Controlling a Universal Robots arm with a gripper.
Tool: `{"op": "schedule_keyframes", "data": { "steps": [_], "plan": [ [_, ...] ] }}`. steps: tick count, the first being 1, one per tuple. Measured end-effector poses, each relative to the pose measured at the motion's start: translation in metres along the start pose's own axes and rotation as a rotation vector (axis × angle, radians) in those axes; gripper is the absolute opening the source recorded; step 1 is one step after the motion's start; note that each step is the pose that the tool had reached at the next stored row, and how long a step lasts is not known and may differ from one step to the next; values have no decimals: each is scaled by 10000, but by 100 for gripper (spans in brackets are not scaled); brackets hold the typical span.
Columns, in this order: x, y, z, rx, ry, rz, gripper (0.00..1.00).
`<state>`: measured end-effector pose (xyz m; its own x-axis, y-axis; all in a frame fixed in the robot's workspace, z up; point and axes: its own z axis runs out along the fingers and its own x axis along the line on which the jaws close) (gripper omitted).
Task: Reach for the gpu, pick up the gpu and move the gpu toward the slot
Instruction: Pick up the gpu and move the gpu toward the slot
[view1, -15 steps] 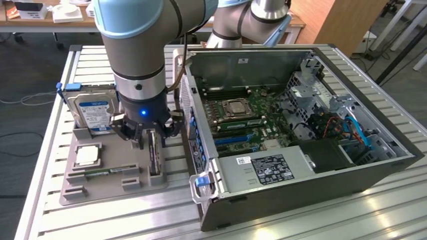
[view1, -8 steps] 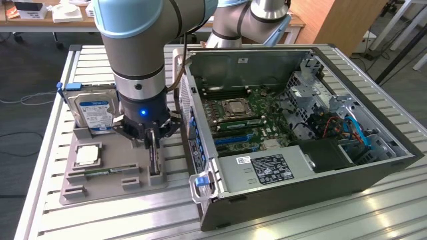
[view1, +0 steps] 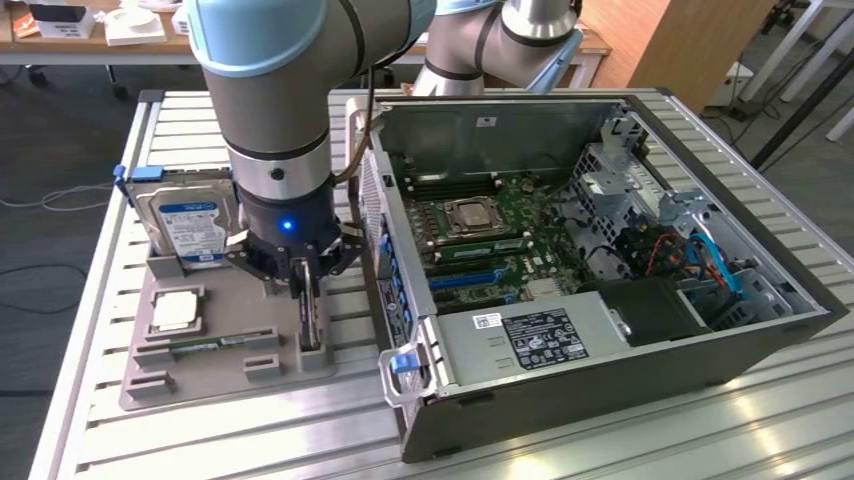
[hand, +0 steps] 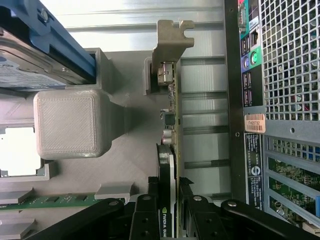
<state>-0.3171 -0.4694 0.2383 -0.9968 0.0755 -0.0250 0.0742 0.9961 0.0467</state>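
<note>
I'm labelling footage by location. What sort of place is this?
Probably a robotics lab or workshop: a robot arm stands over a slatted metal table, with an open computer case and a grey parts tray on it.

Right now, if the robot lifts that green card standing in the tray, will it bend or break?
The gpu is probably stiff, being a board. Thin and standing on edge, it may tip. Exposed parts look fragile.

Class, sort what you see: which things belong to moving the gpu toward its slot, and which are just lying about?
Job in hand:
gpu
gripper
slot
computer case

Lying about:
hard drive
CPU chip
memory stick
</note>
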Motion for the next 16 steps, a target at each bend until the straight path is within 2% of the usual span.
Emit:
{"op": "schedule_keyframes", "data": {
  "steps": [3,10,16],
  "plan": [
    [-1,1,-9,-3,-4,0,27],
    [-3,6,-125,0,-1,0,27],
    [-7,13,-278,0,0,0,27]
  ]
}}
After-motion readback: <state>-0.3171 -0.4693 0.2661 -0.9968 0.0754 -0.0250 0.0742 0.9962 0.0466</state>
